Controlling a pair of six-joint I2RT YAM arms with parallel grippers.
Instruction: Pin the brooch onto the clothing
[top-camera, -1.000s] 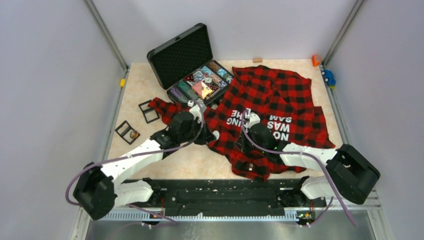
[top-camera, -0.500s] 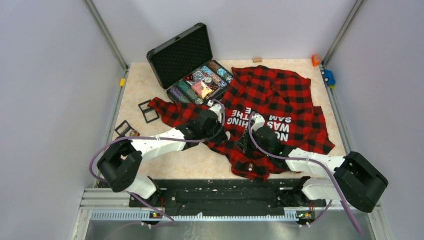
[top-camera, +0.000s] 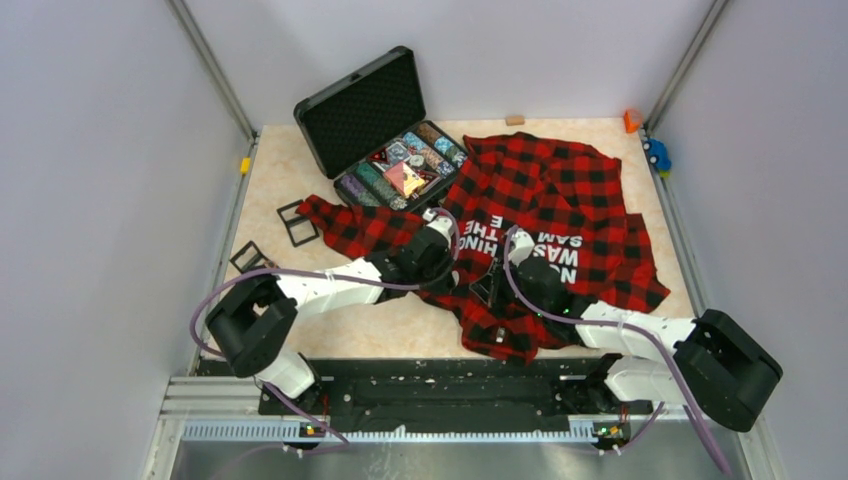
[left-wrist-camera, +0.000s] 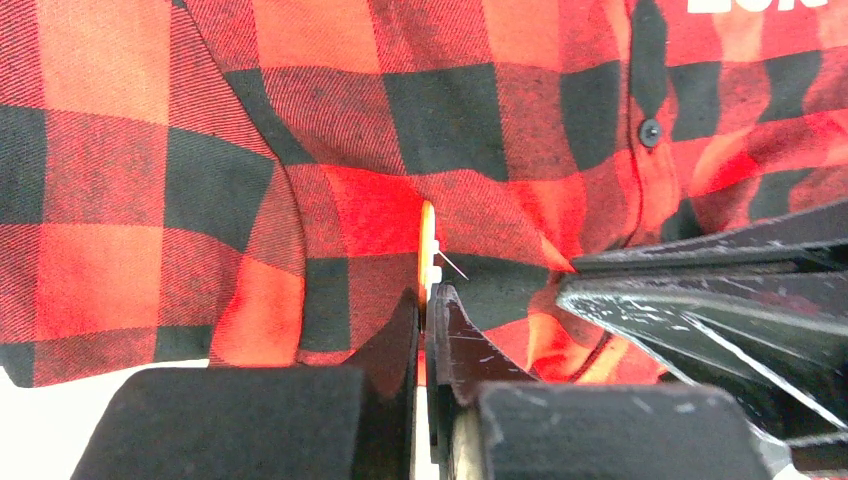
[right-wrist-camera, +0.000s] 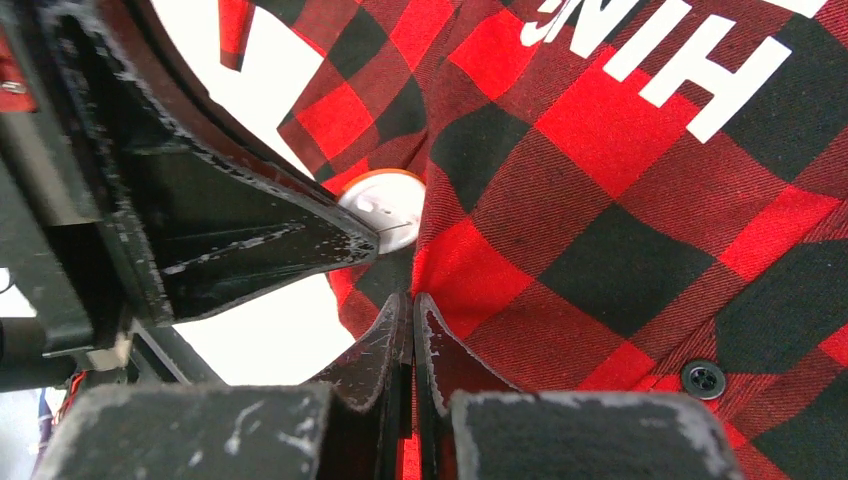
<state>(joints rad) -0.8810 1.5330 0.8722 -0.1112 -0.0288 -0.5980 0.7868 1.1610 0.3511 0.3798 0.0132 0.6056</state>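
Left jaws clamp the orange brooch (left-wrist-camera: 428, 245); right jaws pinch red-black checked shirt (left-wrist-camera: 430, 100).

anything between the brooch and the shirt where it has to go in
Nothing visible. The left gripper holds the brooch edge-on right in front of the shirt. The right gripper pinches the shirt beside it, not between them.

I see the shirt (top-camera: 560, 200) spread on the table (top-camera: 400, 325). The open case (top-camera: 385, 135) sits behind the shirt's left side, just beside it. Two small frames (top-camera: 297, 222) lie left of the shirt. At its near left edge my left gripper (left-wrist-camera: 425, 300) holds the brooch (left-wrist-camera: 427, 240), and my right gripper (right-wrist-camera: 410, 300) pinches the shirt just beside.
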